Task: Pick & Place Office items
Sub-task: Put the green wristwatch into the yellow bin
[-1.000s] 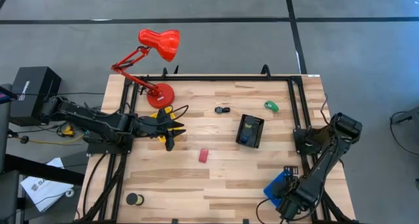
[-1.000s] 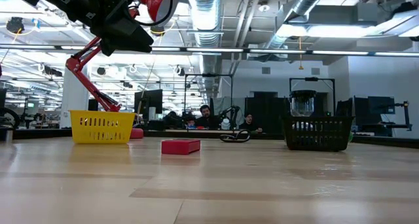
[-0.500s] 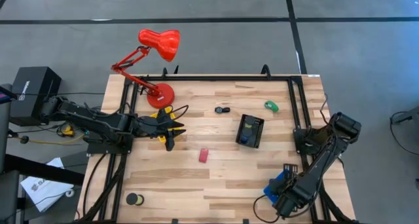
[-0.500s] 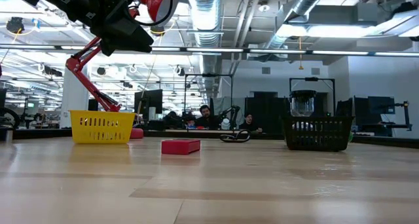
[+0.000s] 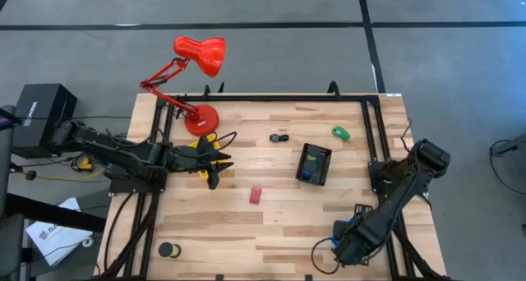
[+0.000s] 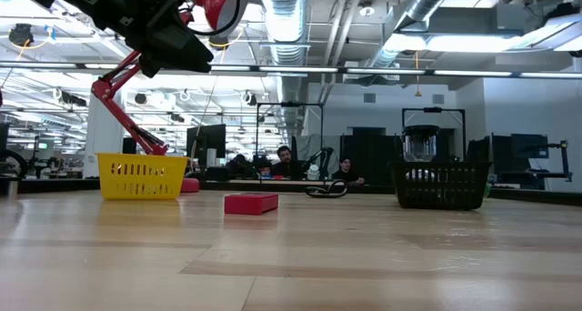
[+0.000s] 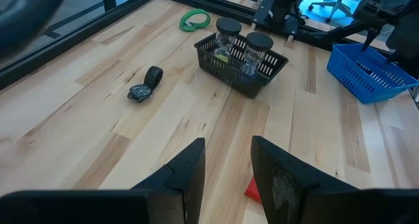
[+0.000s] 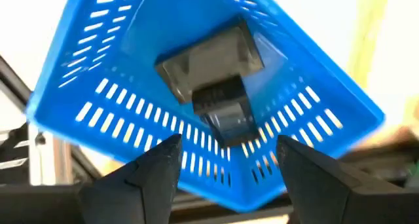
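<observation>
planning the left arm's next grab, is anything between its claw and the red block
Nothing visible. The left claw hangs by the yellow basket; the red block lies on bare table beyond it. The black basket stands off to the side.

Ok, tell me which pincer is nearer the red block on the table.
Left. The left pincer hangs just up and to the left of the red block in the high view. The right pincer sits farther off at the lower right, over the blue basket.
</observation>
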